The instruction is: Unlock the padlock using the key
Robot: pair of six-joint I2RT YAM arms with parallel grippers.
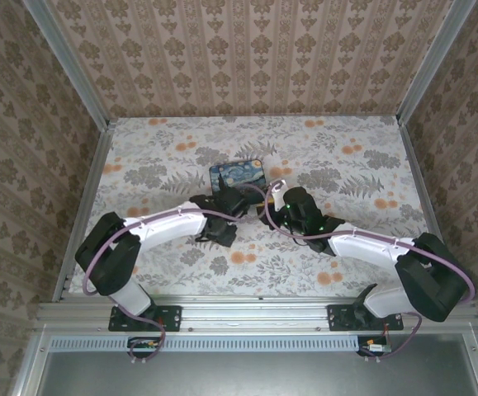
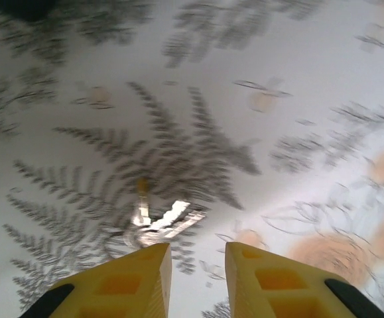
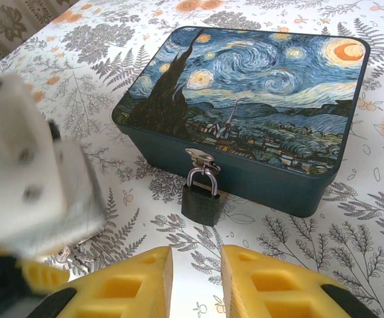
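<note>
The padlock [image 3: 201, 202], small and dark grey, hangs by its silver shackle from the hasp [image 3: 201, 159] on the front of the painted box [image 3: 258, 99]. It is locked, and its body rests on the cloth. My right gripper [image 3: 196, 252] is open just in front of it, with nothing between the yellow fingers. The key [image 2: 168, 218] is a blurred silvery shape lying on the fern-print cloth, just ahead of my left gripper [image 2: 198, 248]. That gripper is open over it and touches nothing.
The box [image 1: 237, 175] stands mid-table with both arms meeting in front of it. My left arm's wrist [image 3: 32, 179] looms blurred close on the left of the right wrist view. Patterned walls enclose the table [image 1: 347, 275] on three sides.
</note>
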